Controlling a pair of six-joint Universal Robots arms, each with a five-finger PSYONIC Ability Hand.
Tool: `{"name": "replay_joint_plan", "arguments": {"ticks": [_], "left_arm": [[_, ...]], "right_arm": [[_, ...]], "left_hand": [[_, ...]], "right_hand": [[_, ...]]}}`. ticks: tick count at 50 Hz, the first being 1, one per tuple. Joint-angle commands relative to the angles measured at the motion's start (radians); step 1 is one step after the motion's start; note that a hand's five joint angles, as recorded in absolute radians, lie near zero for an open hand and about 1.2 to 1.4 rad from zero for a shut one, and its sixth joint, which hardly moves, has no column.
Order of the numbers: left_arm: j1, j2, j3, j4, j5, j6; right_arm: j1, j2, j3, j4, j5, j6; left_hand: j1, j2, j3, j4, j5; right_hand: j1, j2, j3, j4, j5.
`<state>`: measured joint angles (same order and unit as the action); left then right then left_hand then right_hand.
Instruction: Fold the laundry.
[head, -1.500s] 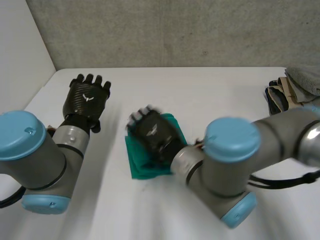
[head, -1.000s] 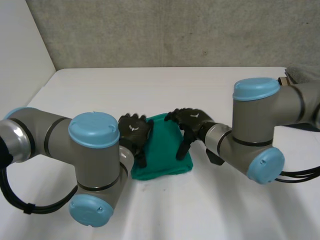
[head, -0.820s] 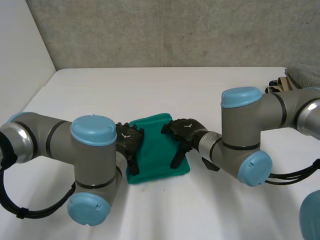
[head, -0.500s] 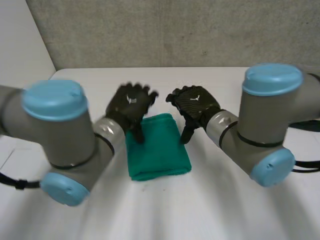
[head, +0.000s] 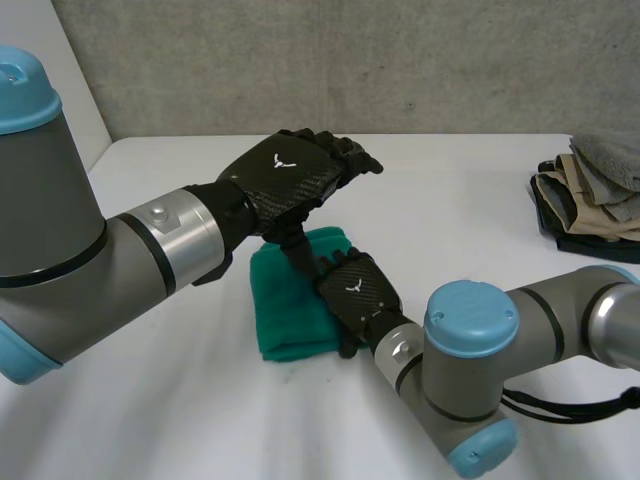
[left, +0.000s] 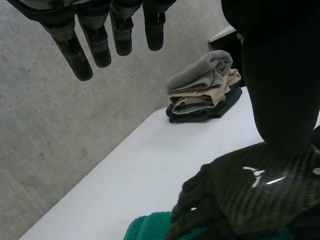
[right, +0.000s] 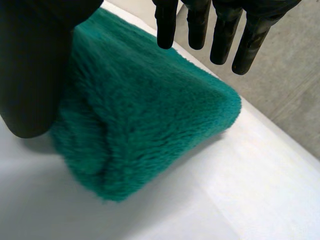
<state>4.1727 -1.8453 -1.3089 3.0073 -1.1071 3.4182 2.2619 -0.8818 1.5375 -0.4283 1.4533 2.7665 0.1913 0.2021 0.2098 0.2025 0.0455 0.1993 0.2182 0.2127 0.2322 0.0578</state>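
Grey concrete wall behind, white bench in front of it, and from where I stand most of the work looks done. The green towel lies near the middle of the bench as a thick, compact block, layers doubled over one another with a rounded fold along one side. Nothing is trailing loose.

The left hand hangs in the air above the towel, well clear of it. Its fingers are stretched out straight with nothing in them. The right hand is low over the towel's right side. Its fingers are also extended and released, reaching across the top of the pile without gripping. Whether they rest on the cloth I cannot tell.

At the far right edge of the bench sits a stack of folded laundry, grey on top, beige and dark pieces under it, well apart from the towel.

I would judge the folding of this piece finished. What seems left is a last pat flat, perhaps, and carrying it over to that stack. I see no unfolded cloth waiting.
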Motion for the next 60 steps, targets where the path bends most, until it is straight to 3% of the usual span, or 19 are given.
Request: {"name": "replay_joint_plan", "arguments": {"ticks": [1, 8, 11, 15, 16, 20, 30, 34, 39, 51, 60], "left_arm": [[-0.003, 0.000, -0.001, 0.007, -0.008, 0.001], [-0.005, 0.003, -0.003, 0.007, -0.008, -0.002], [-0.005, 0.003, -0.003, 0.007, -0.008, -0.002], [-0.006, 0.003, -0.006, 0.007, -0.008, -0.004], [-0.006, 0.003, -0.007, 0.007, -0.008, -0.004], [-0.006, 0.005, -0.009, 0.007, -0.008, -0.005], [-0.005, 0.008, -0.009, 0.007, -0.008, -0.023], [-0.003, 0.020, -0.009, 0.007, -0.008, -0.030], [0.003, 0.026, -0.009, 0.012, -0.008, -0.030], [0.003, 0.026, -0.007, 0.012, -0.007, -0.036], [0.003, 0.025, -0.009, 0.012, -0.007, -0.048]], "right_arm": [[-0.002, 0.064, -0.056, -0.044, 0.012, -0.065], [-0.004, 0.073, -0.106, -0.046, 0.012, -0.061], [-0.004, 0.086, -0.131, -0.047, 0.004, -0.061], [-0.004, 0.112, -0.177, -0.047, -0.001, -0.062], [-0.004, 0.124, -0.200, -0.040, -0.001, -0.062], [-0.004, 0.147, -0.230, -0.035, -0.008, -0.058], [-0.041, 0.121, -0.209, -0.029, -0.047, -0.057], [-0.148, 0.041, -0.154, 0.008, -0.065, -0.061], [-0.266, -0.048, -0.083, 0.028, -0.149, -0.073], [-0.447, -0.160, -0.004, 0.117, -0.211, -0.068], [-0.501, -0.147, 0.035, 0.175, -0.298, -0.117]], "left_hand": [[0.028, 0.017, 0.010, 0.017, -0.001], [0.028, 0.017, 0.010, 0.017, -0.001], [0.028, 0.017, 0.010, 0.017, -0.001], [0.028, 0.017, 0.010, 0.017, -0.001], [0.028, 0.017, 0.010, 0.017, -0.001], [0.028, 0.017, 0.010, 0.017, -0.001], [0.028, 0.017, 0.010, 0.017, -0.001], [0.028, 0.017, 0.010, 0.017, -0.001], [0.028, 0.017, 0.010, 0.017, -0.001], [0.028, 0.017, 0.010, 0.017, -0.001], [0.028, 0.017, 0.010, 0.017, -0.001]], "right_hand": [[-0.025, -0.044, -0.038, -0.058, -0.058], [-0.025, -0.044, -0.038, -0.058, -0.058], [0.082, 0.063, 0.068, 0.049, 0.049], [0.419, 0.400, 0.406, 0.386, 0.386], [0.647, 0.628, 0.633, 0.614, 0.614], [1.195, 1.176, 1.182, 1.162, 1.162], [1.197, 1.178, 1.184, 1.164, 1.164], [1.197, 1.178, 1.184, 1.164, 1.164], [1.197, 1.178, 1.184, 1.164, 1.164], [1.197, 1.178, 1.184, 1.164, 1.164], [1.197, 1.178, 1.184, 1.164, 1.164]]}}
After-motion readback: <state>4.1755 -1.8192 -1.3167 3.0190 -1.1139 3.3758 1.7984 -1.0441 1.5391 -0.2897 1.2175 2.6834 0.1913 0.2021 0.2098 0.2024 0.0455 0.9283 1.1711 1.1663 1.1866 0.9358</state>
